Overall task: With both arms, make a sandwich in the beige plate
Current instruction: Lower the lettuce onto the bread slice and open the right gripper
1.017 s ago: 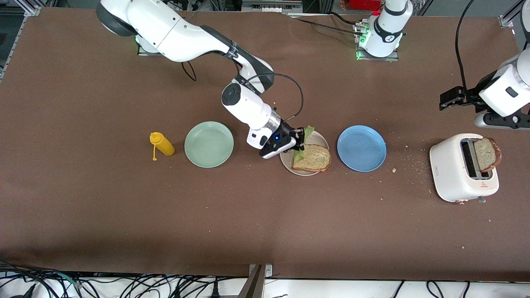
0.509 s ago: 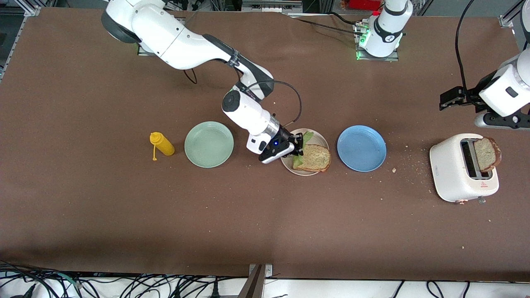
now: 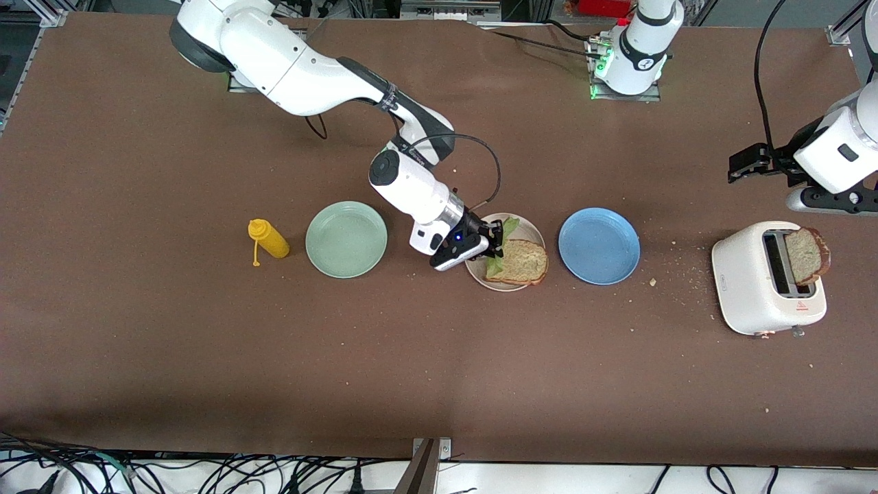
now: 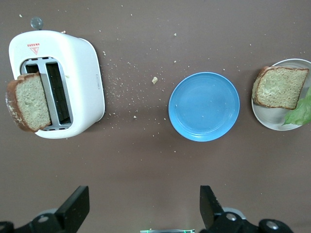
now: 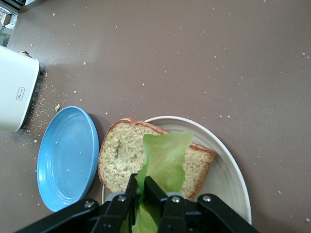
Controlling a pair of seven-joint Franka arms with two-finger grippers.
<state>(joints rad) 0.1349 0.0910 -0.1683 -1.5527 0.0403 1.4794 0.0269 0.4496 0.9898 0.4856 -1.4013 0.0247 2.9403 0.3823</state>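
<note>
**Lettuce leaf (image 5: 163,162) going onto the first bread slice (image 3: 518,262)**

Held pinched in right gripper (image 3: 495,241) jaws over beige plate (image 3: 528,230), mid-desk between mint-green plate (image 3: 346,239) and blue plate (image 3: 599,246). Best lowered flat, centred on slice, before release. Left gripper (image 3: 744,165) waiting with jaws wide above toaster (image 3: 754,281) at left arm's end; second slice (image 3: 806,255) standing in slot. Brown desk (image 3: 439,370) crumb-strewn; yellow bottle (image 3: 267,239) toward right arm's end.

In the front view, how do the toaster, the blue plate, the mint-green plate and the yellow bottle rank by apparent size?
Largest to smallest:
1. toaster
2. blue plate and mint-green plate: alike, no ranking
3. yellow bottle
</note>
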